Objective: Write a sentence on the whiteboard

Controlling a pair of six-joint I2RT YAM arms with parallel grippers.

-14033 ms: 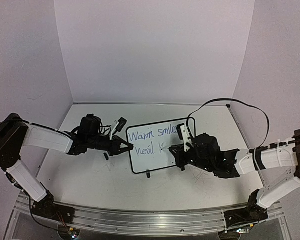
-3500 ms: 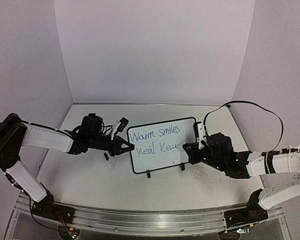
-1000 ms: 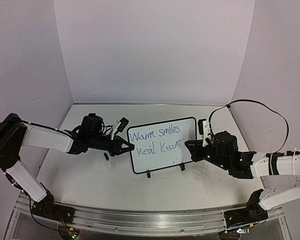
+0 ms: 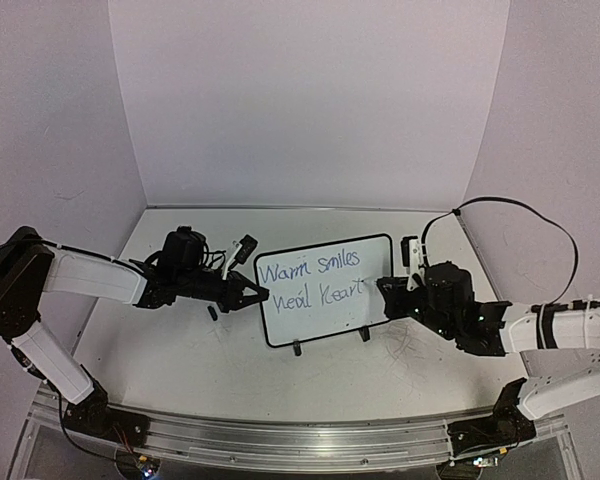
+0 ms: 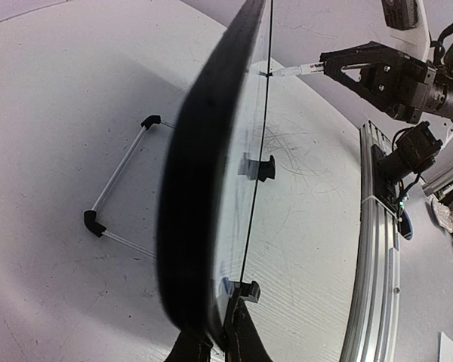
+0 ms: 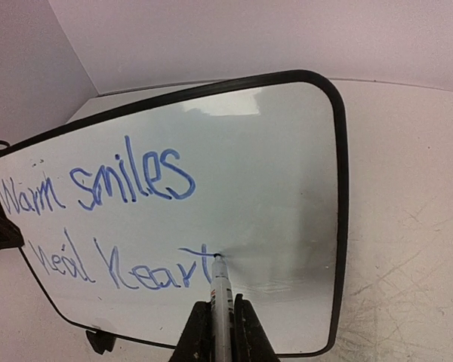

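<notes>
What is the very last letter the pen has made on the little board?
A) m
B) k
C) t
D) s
C: in the right wrist view the marker has its tip on the whiteboard, right at the crossbar of a "t". That "t" ends the second line of the blue sentence, and nothing is written after it.

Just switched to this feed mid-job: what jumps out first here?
The small whiteboard stands mid-table, carrying a blue sentence in two lines that stops at "heart". The right gripper is shut on a marker whose tip touches that last letter; the left gripper clamps the board's left edge.
</notes>
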